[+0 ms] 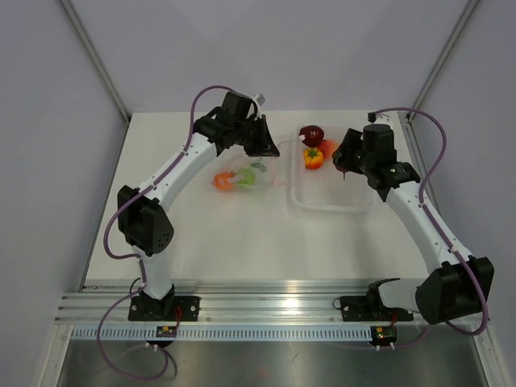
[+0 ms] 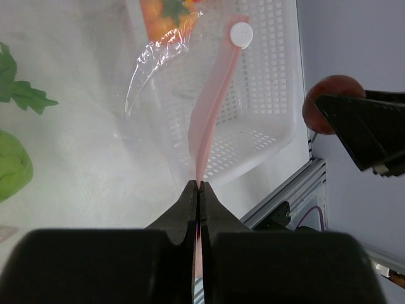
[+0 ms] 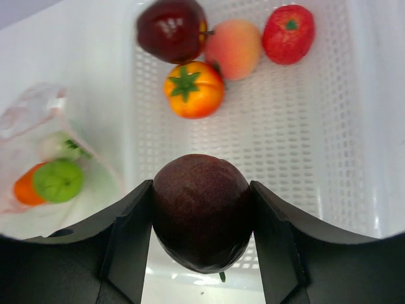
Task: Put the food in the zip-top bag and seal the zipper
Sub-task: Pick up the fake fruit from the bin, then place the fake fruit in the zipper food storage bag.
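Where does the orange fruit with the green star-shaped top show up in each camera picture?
Top external: the orange fruit sits right of centre, in the far left corner of the perforated tray.
Left wrist: the orange fruit is at the top edge, cut off by the frame.
Right wrist: upper middle, just below the dark red fruit.
Shared landmark: the perforated tray.

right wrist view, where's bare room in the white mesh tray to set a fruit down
In the perforated white rectangular tray, the floor is bare between the orange toy fruit and the right gripper, shut on the dark purple plum-shaped toy. Crowded: the far end, where the dark red apple, peach toy and red toy fruit cluster.
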Motion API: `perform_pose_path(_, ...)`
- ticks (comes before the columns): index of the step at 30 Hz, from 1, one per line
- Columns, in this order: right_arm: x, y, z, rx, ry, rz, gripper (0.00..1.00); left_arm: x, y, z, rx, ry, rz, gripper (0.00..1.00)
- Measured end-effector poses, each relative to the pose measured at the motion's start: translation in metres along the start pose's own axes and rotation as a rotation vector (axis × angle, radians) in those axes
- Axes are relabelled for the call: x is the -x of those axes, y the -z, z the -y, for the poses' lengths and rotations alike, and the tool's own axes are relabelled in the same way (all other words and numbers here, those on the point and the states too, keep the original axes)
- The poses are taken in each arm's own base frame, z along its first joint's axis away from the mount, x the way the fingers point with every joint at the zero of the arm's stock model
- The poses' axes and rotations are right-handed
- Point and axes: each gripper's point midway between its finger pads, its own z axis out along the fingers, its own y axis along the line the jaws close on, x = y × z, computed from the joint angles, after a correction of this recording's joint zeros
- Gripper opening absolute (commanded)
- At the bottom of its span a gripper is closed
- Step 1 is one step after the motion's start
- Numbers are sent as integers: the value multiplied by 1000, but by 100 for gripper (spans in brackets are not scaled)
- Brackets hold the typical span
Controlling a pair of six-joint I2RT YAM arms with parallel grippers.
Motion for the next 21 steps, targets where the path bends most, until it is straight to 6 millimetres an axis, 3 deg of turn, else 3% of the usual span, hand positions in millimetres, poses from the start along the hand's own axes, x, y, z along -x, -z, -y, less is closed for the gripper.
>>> perform_pose_path(5,-3,20,-45,140,-12,-6,50,-5,-8,2,-5,17,-22,0)
perform_pose_path(11,-34,11,-99,242,39,-102,57,-2,-6,8,-17,16,-12,0)
perform_pose_path(12,-39,7,-105,248,44,-117,68,-1,-6,9,-19,15,-9,0)
perform_pose_path(15,-53,-7,-118,255,49,-158,84,-1,-6,9,-19,18,-9,0)
perform_pose_path(21,-52,-17,-131,255,55,-163,86,-1,-6,9,-18,18,-10,0)
